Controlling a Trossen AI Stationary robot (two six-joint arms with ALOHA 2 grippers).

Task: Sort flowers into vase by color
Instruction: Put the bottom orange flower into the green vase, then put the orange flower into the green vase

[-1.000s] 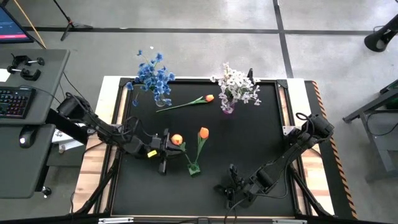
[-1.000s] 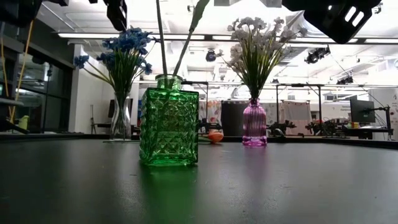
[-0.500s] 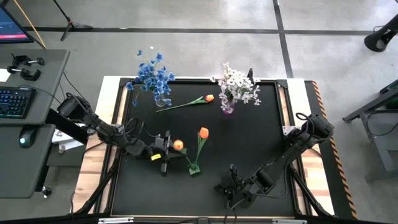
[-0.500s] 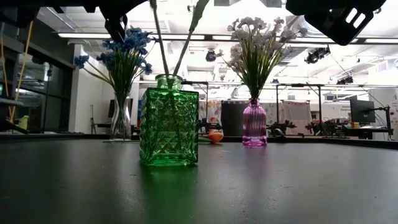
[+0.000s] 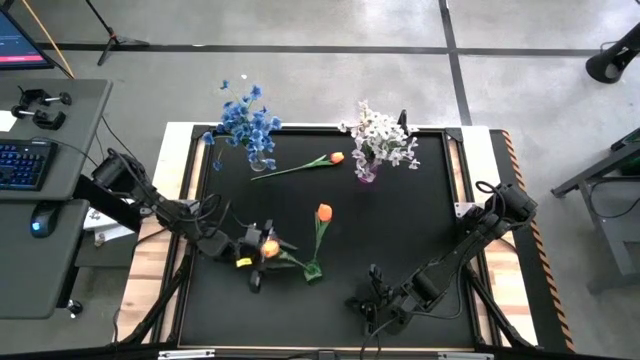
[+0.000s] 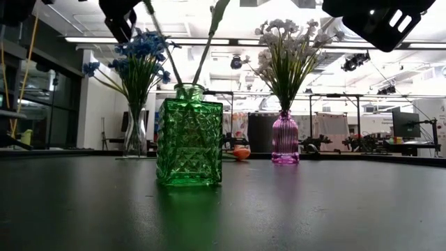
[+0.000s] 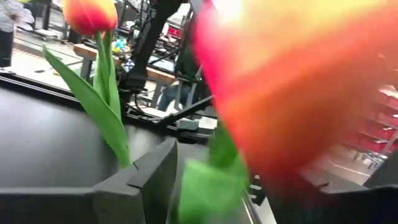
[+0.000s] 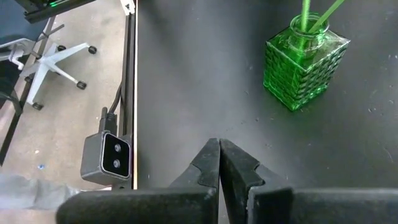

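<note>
Two orange tulips stand in the green vase (image 5: 313, 270): one upright (image 5: 324, 213), one (image 5: 268, 247) leaning toward the left gripper (image 5: 257, 262), which looks open beside that bloom (the blossom hides most of it). A third tulip (image 5: 336, 157) lies behind the vase, between the blue bunch (image 5: 243, 120) and white bunch (image 5: 378, 135), each already in its own vase. The right gripper (image 8: 219, 163), closed and empty, waits in front.

left pincer (image 5: 262, 252) apparently opened, tulip (image 5: 268, 247) tilted leftward
</note>
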